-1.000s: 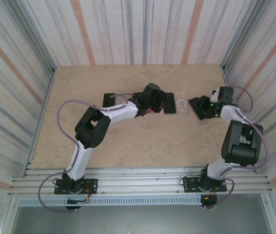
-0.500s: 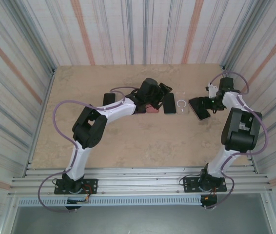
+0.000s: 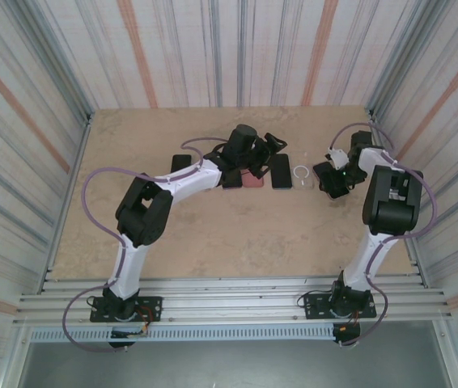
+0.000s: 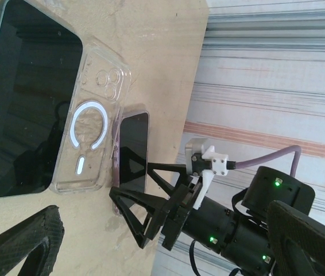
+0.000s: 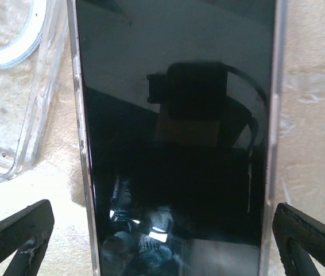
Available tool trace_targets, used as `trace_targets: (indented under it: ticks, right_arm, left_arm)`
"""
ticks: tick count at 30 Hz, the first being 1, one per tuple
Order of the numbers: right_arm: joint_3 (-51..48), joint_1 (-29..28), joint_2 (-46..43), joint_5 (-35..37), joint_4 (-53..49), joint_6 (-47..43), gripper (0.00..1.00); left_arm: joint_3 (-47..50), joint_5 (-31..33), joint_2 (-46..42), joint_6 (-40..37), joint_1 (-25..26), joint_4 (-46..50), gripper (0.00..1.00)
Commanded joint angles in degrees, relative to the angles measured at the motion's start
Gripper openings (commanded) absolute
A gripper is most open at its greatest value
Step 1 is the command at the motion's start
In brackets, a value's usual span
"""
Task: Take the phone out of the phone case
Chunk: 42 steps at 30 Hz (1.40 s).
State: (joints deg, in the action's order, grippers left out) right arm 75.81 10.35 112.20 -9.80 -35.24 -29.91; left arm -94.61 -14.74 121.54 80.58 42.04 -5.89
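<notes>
Straddling a phone beside the clear case, right gripper spread; left wrist view adds a second phone, left gripper seemingly spread.

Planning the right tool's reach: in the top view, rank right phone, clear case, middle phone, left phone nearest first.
1. Right phone, under the right tool.
2. Clear case, just left.
3. Middle phone, beyond the case.
4. Left phone, far left.
</notes>
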Motion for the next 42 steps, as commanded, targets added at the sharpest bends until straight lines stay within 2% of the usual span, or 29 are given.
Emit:
trace_targets:
  ticks: [1, 9, 12, 15, 23, 28, 33, 42]
  right_arm:
    - [2.2, -0.4, 2.3, 2.0, -3.5, -4.6, 0.99]
    - [2.9, -1.2, 5.0, 5.3, -3.4, -5.6, 0.92]
    - [2.9, -0.9, 5.4, 4.5, -3.9, -5.5, 0.84]
    - [2.8, -0.9, 5.4, 5.5, -3.5, -4.9, 0.72]
    - [1.7, -0.4, 0.6, 6.7, 0.2, -0.4, 0.56]
    - [-0.8, 2.6, -5.8, -0.4, 4.5, 7.4, 0.5]
    - [-3.9, 3.1, -10.6, -6.4, 6.8, 11.1, 0.49]
    - [-10.7, 0.9, -22.1, -19.9, 13.0, 22.8, 0.5]
  left_arm:
    - [-0.1, -2.0, -2.5, -0.5, -0.6, -2.3, 0.95]
    - [-0.8, -2.3, -1.8, -0.1, -0.6, -2.3, 0.94]
    - [-0.6, -2.3, -1.8, -0.2, -0.6, -2.2, 0.93]
    - [-0.4, -2.5, -1.8, -0.3, -0.6, -2.1, 0.93]
    - [-1.1, -2.7, -1.8, -0.6, -0.6, -2.0, 0.91]
    - [-2.4, -2.7, 0.3, -1.7, -0.5, -1.5, 0.89]
    - [-5.4, -2.8, 1.1, -5.4, -0.2, 2.4, 0.87]
    - [-15.0, -1.4, 3.7, -18.0, 1.5, 14.6, 0.81]
